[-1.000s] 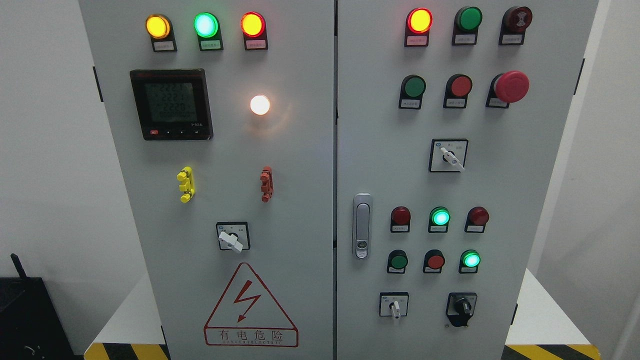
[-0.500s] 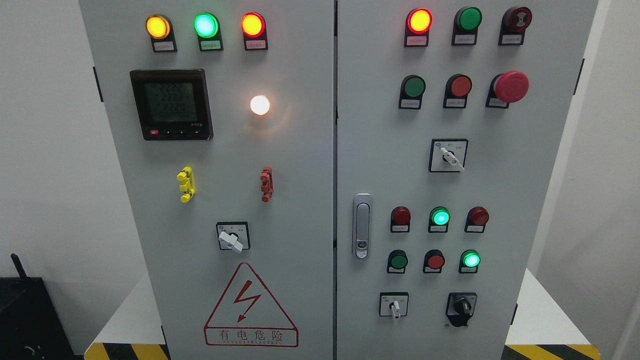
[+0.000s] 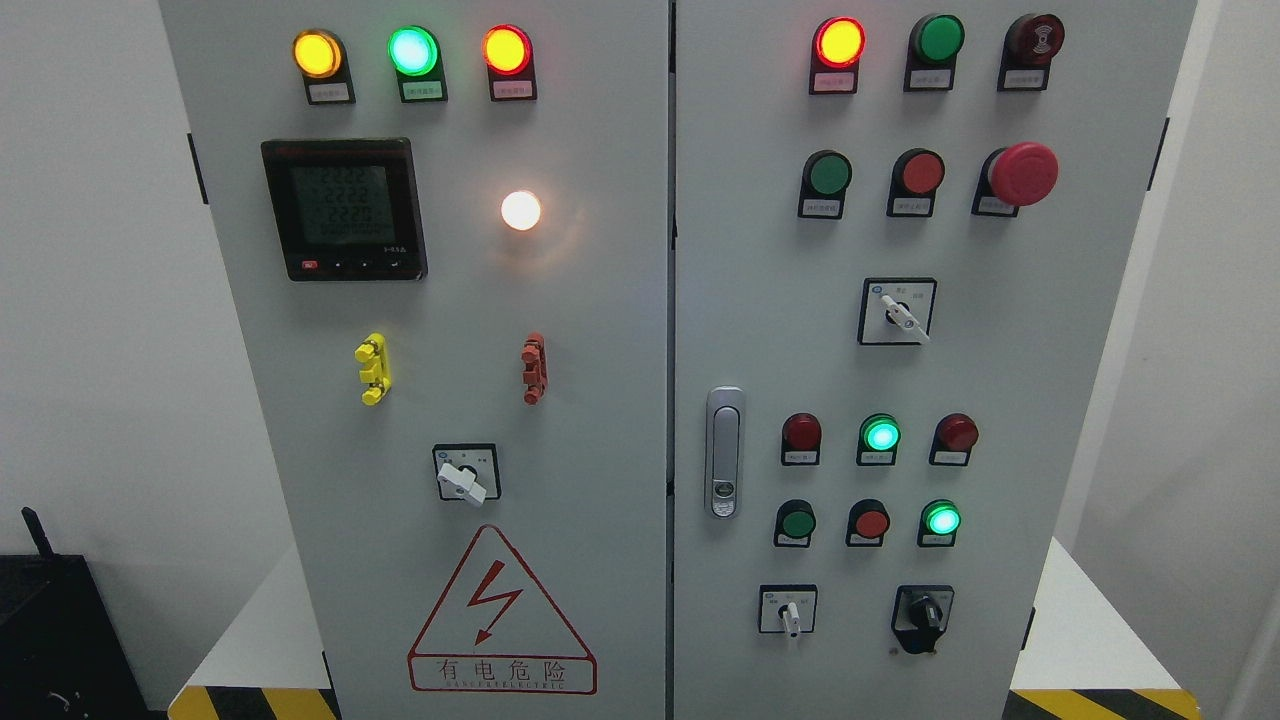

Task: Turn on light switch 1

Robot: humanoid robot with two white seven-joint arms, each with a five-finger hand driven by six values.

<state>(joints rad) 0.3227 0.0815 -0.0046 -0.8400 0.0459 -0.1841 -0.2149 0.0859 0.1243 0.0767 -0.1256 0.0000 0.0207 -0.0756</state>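
Note:
A grey electrical cabinet (image 3: 600, 330) with two doors fills the head view. On the left door a white rotary selector switch (image 3: 464, 476) has its lever pointing down and to the right. A round white lamp (image 3: 520, 210) above it glows. The right door carries a white selector (image 3: 903, 312) turned down-right, a small white selector (image 3: 790, 612) pointing down, and a black knob (image 3: 924, 612). Neither of my hands nor any arm shows in the picture.
Yellow, green and red lamps (image 3: 413, 50) glow along the top left; a meter display (image 3: 344, 208) sits below. A red mushroom button (image 3: 1022, 173) sticks out at upper right. A door handle (image 3: 724, 452) is mid-cabinet. A black box (image 3: 50, 640) stands at lower left.

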